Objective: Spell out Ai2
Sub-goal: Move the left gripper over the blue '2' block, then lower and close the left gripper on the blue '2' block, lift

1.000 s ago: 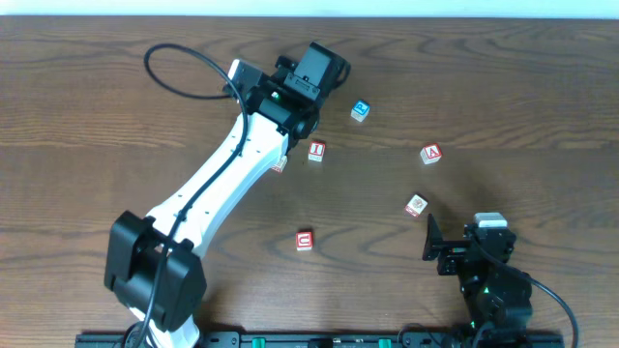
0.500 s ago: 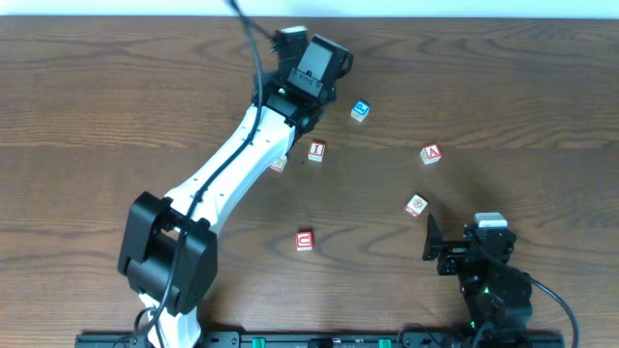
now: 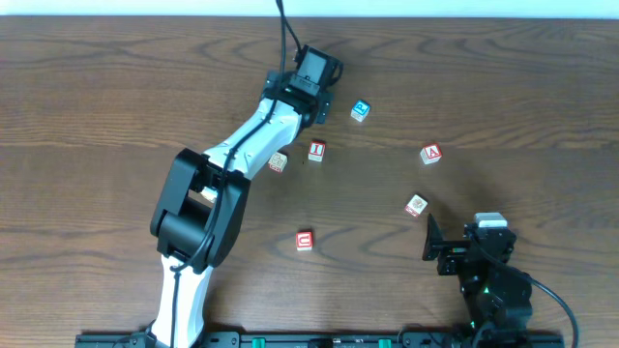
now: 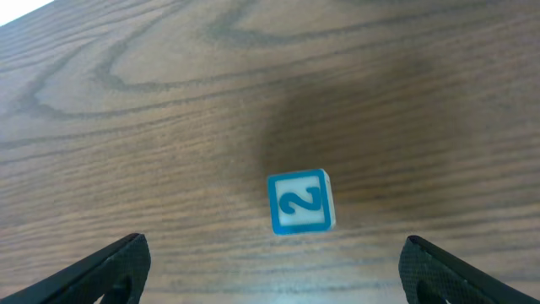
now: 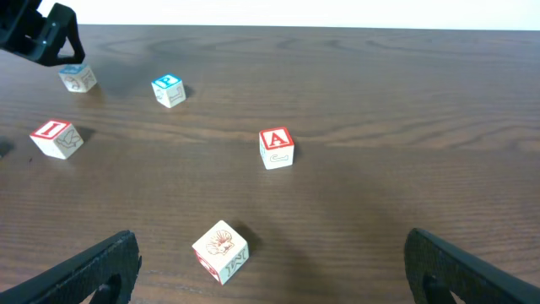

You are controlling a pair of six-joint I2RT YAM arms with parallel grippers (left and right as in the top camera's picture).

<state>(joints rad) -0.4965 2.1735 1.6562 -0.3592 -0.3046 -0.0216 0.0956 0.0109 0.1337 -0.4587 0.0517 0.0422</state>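
1. The work surface is a dark wood-grain table (image 3: 116, 116) with a pale strip along its far edge.
2. The left arm (image 3: 242, 145) reaches diagonally from the near edge to the far centre. Its wrist is over the blue "2" block (image 3: 360, 110).
3. The left gripper (image 4: 274, 257) has its fingers spread wide with nothing between them. In the left wrist view the tips sit at the bottom corners, and the "2" block lies ahead of them, untouched.
4. The right arm (image 3: 484, 271) is folded at the near right. The right gripper (image 5: 270, 253) is also spread wide and holds nothing.
5. Only the left wrist view shows the digit clearly. The right wrist view shows the side faces of the "A" block (image 5: 276, 148), the "I" block (image 5: 55, 138) and a picture block (image 5: 221, 251). Only the overhead view shows a red-lettered block (image 3: 305, 240) near the centre, its letter not legible.
6. Each block is a cube with no long axis. The "2" faces up and lies on its side in the left wrist view, slightly skewed. The "I" block lies near-right of the "2" block, apart from it. The "A" block lies well right of both, and the three form no row.
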